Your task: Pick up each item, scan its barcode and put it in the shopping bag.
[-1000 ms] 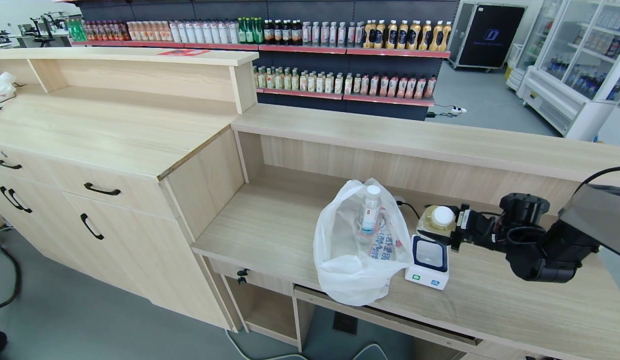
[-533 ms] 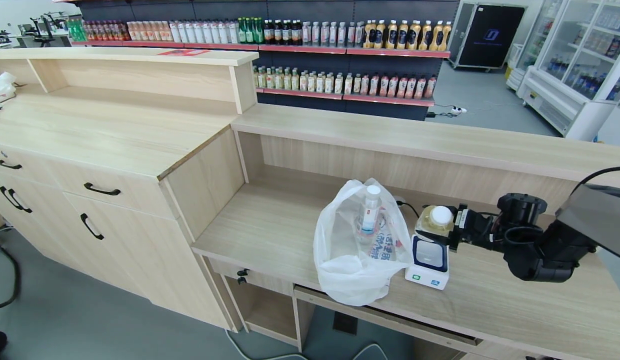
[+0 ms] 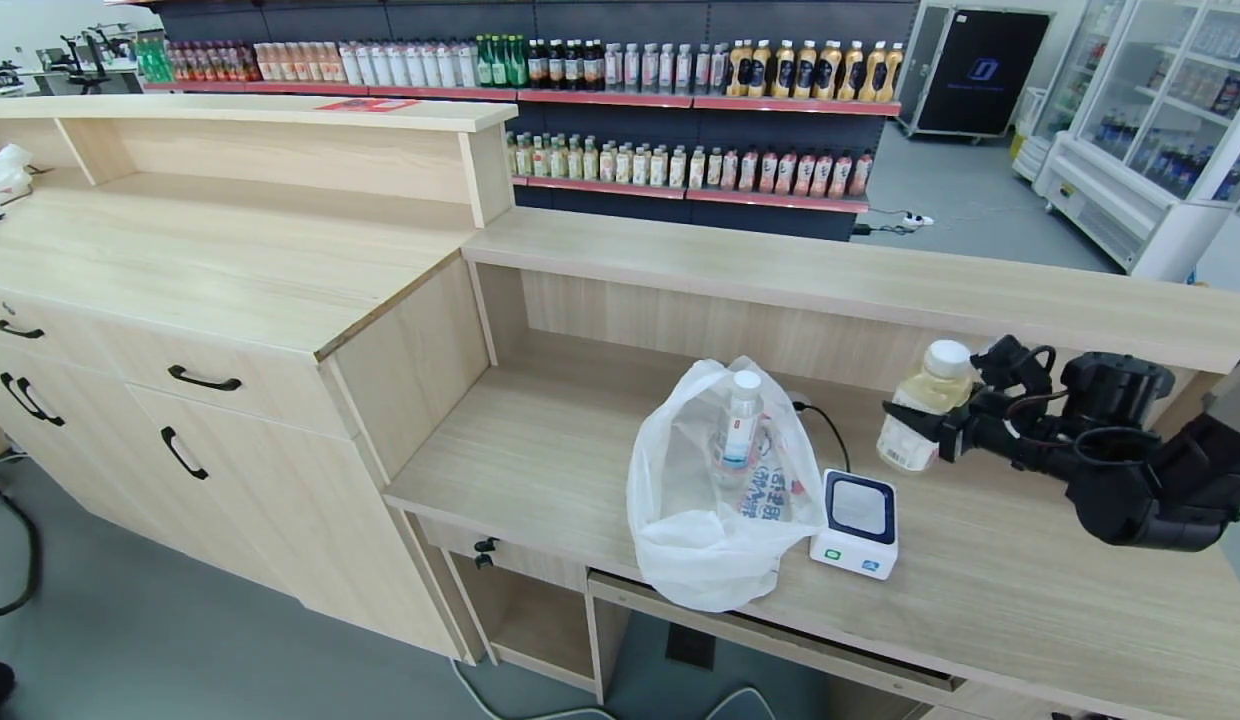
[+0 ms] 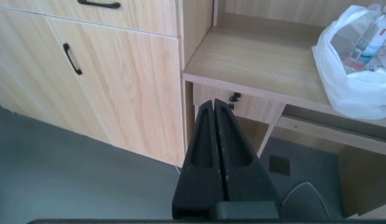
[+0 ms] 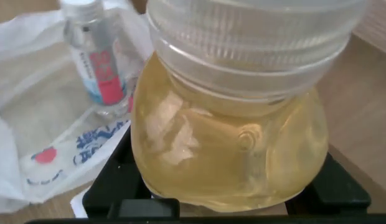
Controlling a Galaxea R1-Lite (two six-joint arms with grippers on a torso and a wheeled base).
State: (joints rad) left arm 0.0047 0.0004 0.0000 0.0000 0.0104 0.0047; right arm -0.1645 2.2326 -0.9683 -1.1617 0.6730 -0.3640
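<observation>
- Wooden counter (image 3: 540, 450) fills the front of a shop, with shelves of drinks (image 3: 620, 70) along the wall behind; its low desk part serves as the checkout spot.
- Left gripper (image 4: 215, 118) hangs off the front of the counter, near the cupboard doors (image 4: 118, 74) and over the floor. Its fingers are pressed flat together with nothing between them, probably parked out of the way.
- Shopping bag (image 3: 680, 520) stands on the desk with its mouth gaping upward, so items can drop in from above. A clear water bottle (image 3: 740, 420) already stands upright inside it.
- Scanner (image 3: 857, 520) sits just beside the bag on its right, window facing up, handy for passing a label over it.
- Juice bottle (image 3: 935, 388) is in the air to the right of the scanner, cap up and leaning a little.
- Right gripper (image 3: 920, 425) clamps that bottle around its middle from the side, fingers parted only as wide as its body. This grip seems chosen to leave the lower label free for scanning.
</observation>
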